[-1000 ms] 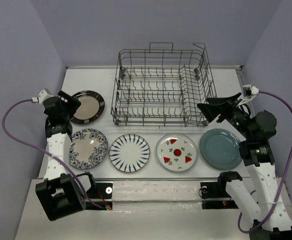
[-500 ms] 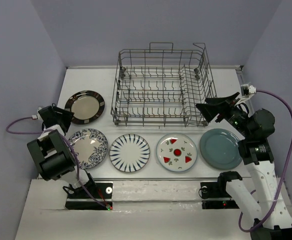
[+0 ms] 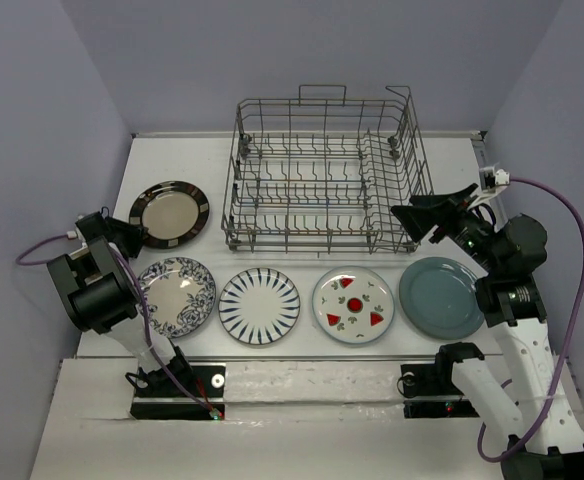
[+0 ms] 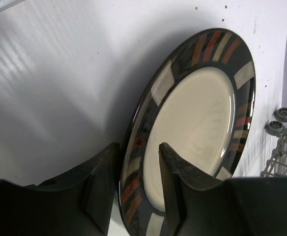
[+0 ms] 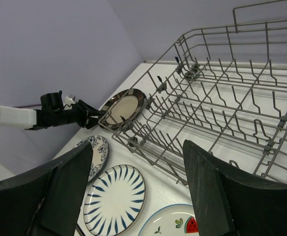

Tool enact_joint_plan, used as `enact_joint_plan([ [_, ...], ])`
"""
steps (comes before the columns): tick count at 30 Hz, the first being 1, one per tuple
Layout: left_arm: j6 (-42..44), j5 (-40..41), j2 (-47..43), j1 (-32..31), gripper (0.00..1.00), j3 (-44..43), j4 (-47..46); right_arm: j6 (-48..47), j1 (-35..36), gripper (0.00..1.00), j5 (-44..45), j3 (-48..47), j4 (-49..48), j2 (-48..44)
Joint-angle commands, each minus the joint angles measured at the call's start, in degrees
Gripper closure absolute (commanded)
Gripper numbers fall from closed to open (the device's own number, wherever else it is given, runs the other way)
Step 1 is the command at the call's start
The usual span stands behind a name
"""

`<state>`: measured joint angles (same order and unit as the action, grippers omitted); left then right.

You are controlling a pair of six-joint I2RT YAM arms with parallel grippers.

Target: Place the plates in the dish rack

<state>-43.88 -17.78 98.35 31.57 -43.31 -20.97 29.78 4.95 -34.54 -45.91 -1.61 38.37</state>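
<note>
The dish rack [image 3: 317, 240] is sitting at the far middle of the white worktop [image 3: 212, 255], and it is holding no plates. Four plates are lying flat in a row along the near side, apart from one another: the blue floral plate [image 3: 177, 296] on the left, then the navy-striped plate [image 3: 259, 306], the red-fruit plate [image 3: 353, 304], and the teal-grey plate [image 3: 440, 297] on the right. The dark glossy plate [image 3: 171, 212] is lying farther back, just left of the rack.

The left pincer [image 4: 136, 152] is reaching low at that dark plate's left edge. In the left wrist view its two fingers are straddling the rim, one on the outer side and one over the banded border. Whether they are pressing on the rim or only flanking it, I cannot tell.

The right pincer [image 5: 136, 145] is hovering off the worktop by the rack's near right corner, just beyond the teal-grey plate. It is standing released, its fingers spread wide and grasping nothing.
</note>
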Motion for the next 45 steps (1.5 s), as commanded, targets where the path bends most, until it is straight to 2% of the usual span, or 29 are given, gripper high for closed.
enact_joint_plan([
  [1,-1.8,-2.0,2.9,0.4,0.5,-2.2,-3.3,-0.6,0.4,0.21,-0.5,-0.4,-1.2,0.4],
  [11,-5.3,-2.9,5.3,0.5,0.49,-1.0,-8.8,0.0,0.4,0.22,-0.6,-0.7,-1.6,1.3],
  [13,-5.3,-3.2,5.5,0.5,0.67,-1.1,-9.5,0.0,0.4,0.22,-0.6,-0.6,-1.5,1.2],
  [14,-5.3,-3.6,5.6,0.5,0.85,-0.9,-10.0,0.0,0.4,0.22,-0.5,-0.6,-1.5,1.2],
  [15,-5.9,-3.9,5.9,0.5,0.93,-0.7,-11.6,-0.1,0.4,0.22,-0.5,-0.6,-1.5,1.0],
  [16,-6.2,-5.0,6.1,0.5,0.94,-0.2,-12.4,-0.1,0.4,0.22,-0.6,-0.5,-1.5,1.0],
  [21,-8.8,-7.4,4.0,0.8,0.94,2.3,-19.0,0.3,0.4,0.22,-0.8,-0.8,-1.6,1.4],
  [24,-10.2,-7.2,0.2,0.7,0.94,3.7,-21.1,1.2,0.4,0.22,-2.8,-1.5,-2.6,2.6],
  [29,-14.0,-6.8,-8.1,0.8,0.94,7.3,-28.8,5.3,0.4,0.21,-11.1,-2.3,-7.0,6.4],
  [33,-19.4,-6.1,-14.2,0.8,0.94,9.2,-33.9,7.7,1.1,0.21,-11.9,-2.6,-10.3,9.2],
  [38,-20.3,-1.9,-23.4,-0.5,0.94,11.4,-37.5,6.7,7.9,0.2,-10.6,-6.3,-10.7,14.1],
  [41,-17.0,0.3,-28.4,-2.1,0.94,10.4,-35.5,4.9,13.8,0.2,-8.4,-9.0,-10.3,19.6],
  [45,-18.3,1.0,-34.1,-2.3,0.94,9.7,-34.8,1.8,18.4,0.19,-5.5,-16.0,-7.5,26.1],
])
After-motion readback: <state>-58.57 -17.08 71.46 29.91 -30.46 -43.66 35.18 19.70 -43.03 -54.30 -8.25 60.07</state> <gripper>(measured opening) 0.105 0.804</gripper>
